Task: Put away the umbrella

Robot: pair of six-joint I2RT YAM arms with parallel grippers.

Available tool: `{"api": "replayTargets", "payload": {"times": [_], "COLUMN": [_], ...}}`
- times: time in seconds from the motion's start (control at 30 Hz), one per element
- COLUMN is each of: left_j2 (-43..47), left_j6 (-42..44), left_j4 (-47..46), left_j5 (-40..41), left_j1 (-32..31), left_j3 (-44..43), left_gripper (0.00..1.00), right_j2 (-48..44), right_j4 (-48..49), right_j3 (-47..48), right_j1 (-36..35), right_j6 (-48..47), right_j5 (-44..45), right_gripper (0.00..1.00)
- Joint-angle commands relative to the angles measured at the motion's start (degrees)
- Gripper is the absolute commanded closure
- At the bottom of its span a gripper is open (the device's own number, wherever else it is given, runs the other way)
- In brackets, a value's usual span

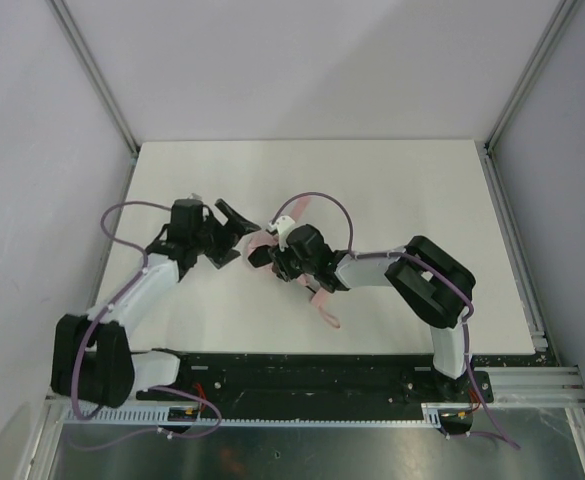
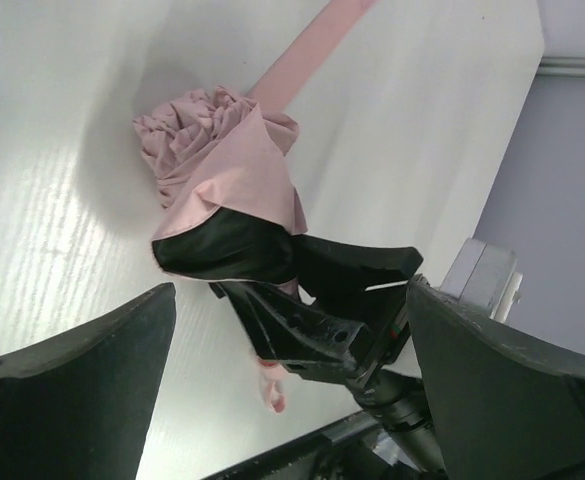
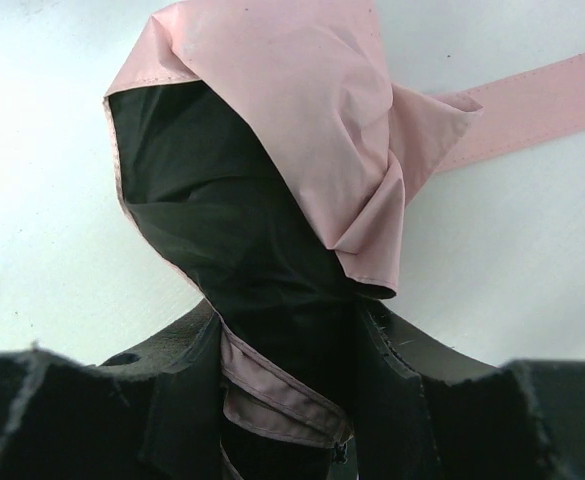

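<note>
The umbrella [image 1: 263, 243] is a crumpled pale pink bundle with black lining, held just above the white table near its middle. My right gripper [image 1: 275, 257] is shut on it; in the right wrist view the fingers [image 3: 187, 365] squeeze the fabric [image 3: 292, 120] between them. A pink closure strap [image 3: 532, 98] trails off the bundle. A pink loop strap [image 1: 325, 308] lies under the right wrist. My left gripper [image 1: 234, 235] is open and empty just left of the bundle. In the left wrist view the bundle [image 2: 222, 160] sits beyond its spread fingers [image 2: 82, 380].
The white table [image 1: 392, 190] is fenced by aluminium rails [image 1: 512, 240] on the left and right, with grey walls beyond. The black base plate [image 1: 302, 372] of the arms runs along the near edge. Purple cables [image 1: 122, 215] loop off both arms.
</note>
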State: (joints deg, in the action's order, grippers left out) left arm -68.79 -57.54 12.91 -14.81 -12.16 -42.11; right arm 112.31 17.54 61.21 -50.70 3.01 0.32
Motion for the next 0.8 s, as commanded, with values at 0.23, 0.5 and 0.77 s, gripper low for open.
{"api": "replayTargets", "payload": {"times": [0.23, 0.5, 0.77], "left_j2": [-20.7, -30.4, -32.8], "left_j6": [-2.3, -1.8, -0.8], "left_j4": [3.4, 3.4, 2.8], "left_j5": [-3.0, 0.7, 4.2], "left_j1": [-3.7, -8.2, -9.1], "left_j3": [-12.6, -10.4, -9.0], "left_gripper": [0.01, 0.01, 0.15], "right_j2": [1.6, 1.0, 0.5], "right_j4": [-5.6, -4.2, -0.7], "right_j3": [-0.8, -0.7, -0.8], "right_j1": [0.9, 1.6, 3.3], "right_j6": [0.9, 3.1, 10.4], "right_j5": [0.4, -3.6, -13.8], "right_gripper": [1.00, 1.00, 1.00]}}
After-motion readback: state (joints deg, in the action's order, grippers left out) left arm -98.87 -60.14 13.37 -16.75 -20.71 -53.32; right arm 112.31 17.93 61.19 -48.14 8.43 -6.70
